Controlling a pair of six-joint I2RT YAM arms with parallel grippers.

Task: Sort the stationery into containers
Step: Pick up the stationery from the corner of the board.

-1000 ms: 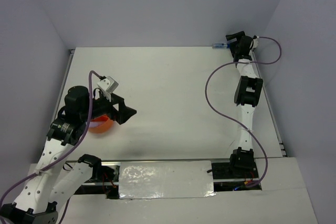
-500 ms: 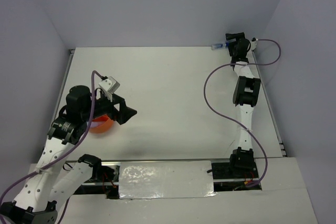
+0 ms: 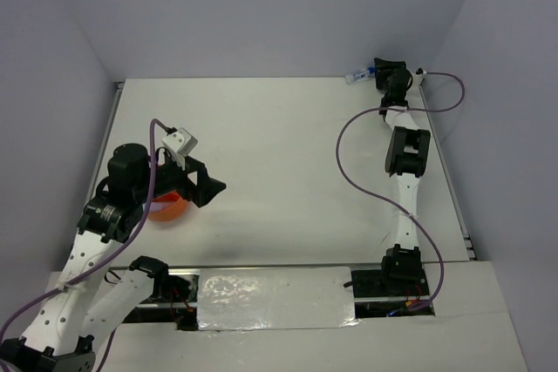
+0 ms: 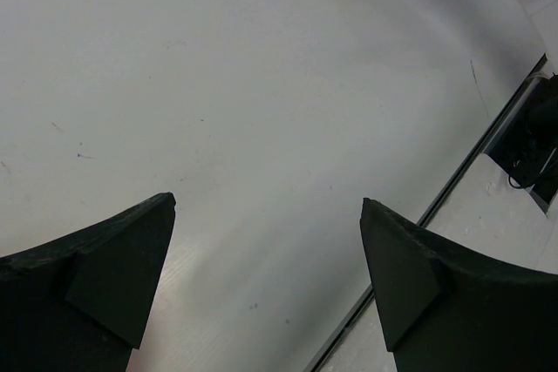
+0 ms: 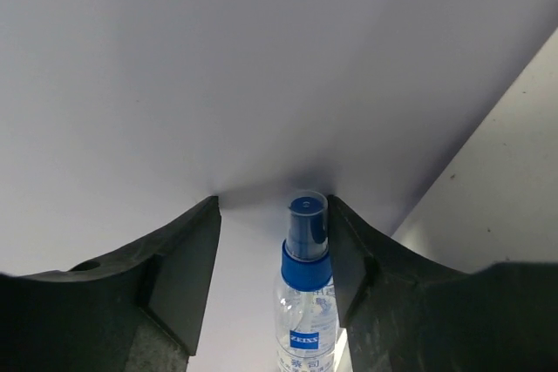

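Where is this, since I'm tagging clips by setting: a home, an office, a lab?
Most likely a robotics lab test cell, not a lived-in room. A left arm and a right arm are mounted at the edge of a white table, plain white walls box it in, and purple cables hang loose.

Brand: "ZEISS" in white capital letters, the only word that reads clearly.
Where it stands: on a small dark-blue badge (image 5: 304, 340) printed on the front of the clear spray bottle (image 5: 305, 307), just below the bottle's blue collar.
Line beneath the badge: a short row of blue characters, too small and too close to the picture's lower edge to be made out.
Seen from: the right wrist camera.
Top camera: the same bottle shows at the far right corner of the table (image 3: 279, 145), its lettering far too small to read.
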